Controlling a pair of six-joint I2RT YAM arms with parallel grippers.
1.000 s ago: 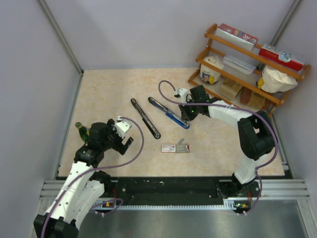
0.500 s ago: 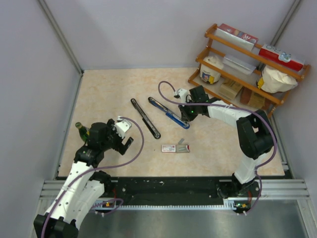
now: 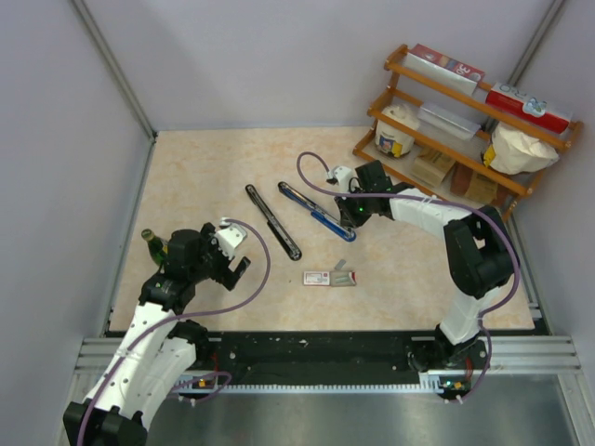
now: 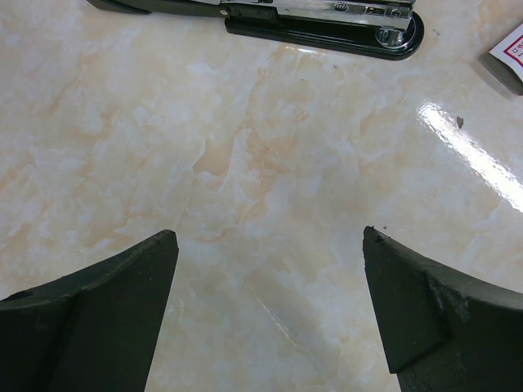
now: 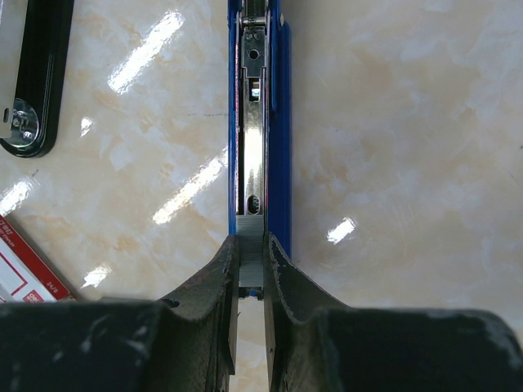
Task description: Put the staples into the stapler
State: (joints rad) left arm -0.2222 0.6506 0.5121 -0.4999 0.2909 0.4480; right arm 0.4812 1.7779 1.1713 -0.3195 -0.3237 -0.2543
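Beige table (image 3: 204,167), smooth and shiny like stone. Close by, left gripper (image 4: 268,237) wide open, holding nothing. Next, flat white box (image 3: 319,278) with red print. Further on, right gripper (image 5: 252,243) pinched shut on a thin grey strip of staples (image 5: 251,271), right at the near end of the shiny metal groove in the long blue stapler (image 5: 279,122). Looks partway done: strip picked up and lined up, not yet slid in, top not yet closed. Just beside, black stapler (image 3: 272,221). Far back, wooden shelf (image 3: 465,96).
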